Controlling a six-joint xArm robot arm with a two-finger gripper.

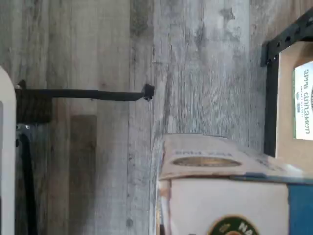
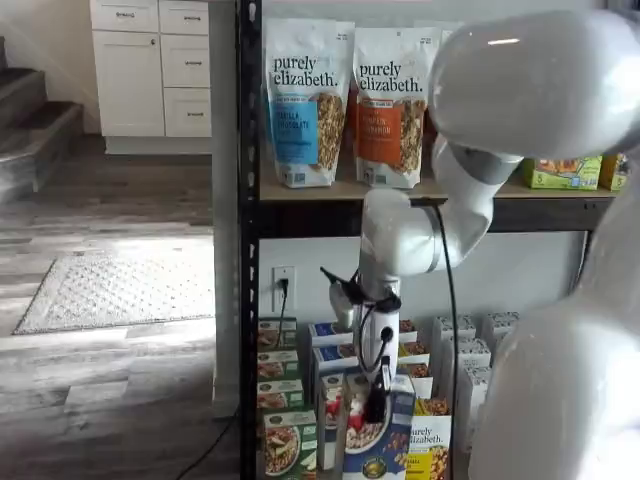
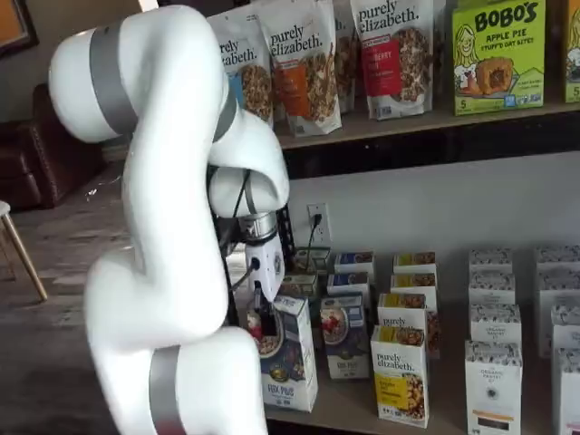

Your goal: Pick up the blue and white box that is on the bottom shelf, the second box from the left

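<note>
The blue and white box (image 2: pixel 385 440) has a white top, a white lower part with dark blue above it and a pictured bowl with red berries. It stands a little tilted, forward of the other cartons on the bottom shelf (image 3: pixel 349 397). It shows in both shelf views (image 3: pixel 292 355). My gripper (image 2: pixel 377 392) reaches down onto its upper part with the black fingers closed on it; it also shows in a shelf view (image 3: pixel 261 313). In the wrist view the box (image 1: pixel 230 196) fills the near corner, its white top and gold seal showing above the wood floor.
Green-fronted cartons (image 2: pixel 284 440) stand left of the held box, yellow-fronted ones (image 2: pixel 428 452) right of it. White cartons (image 3: pixel 494 381) stand further right. The black rack post (image 2: pixel 247 300) is close by. Granola bags (image 2: pixel 305 100) fill the upper tier. A wall cable (image 2: pixel 215 445) trails to the floor.
</note>
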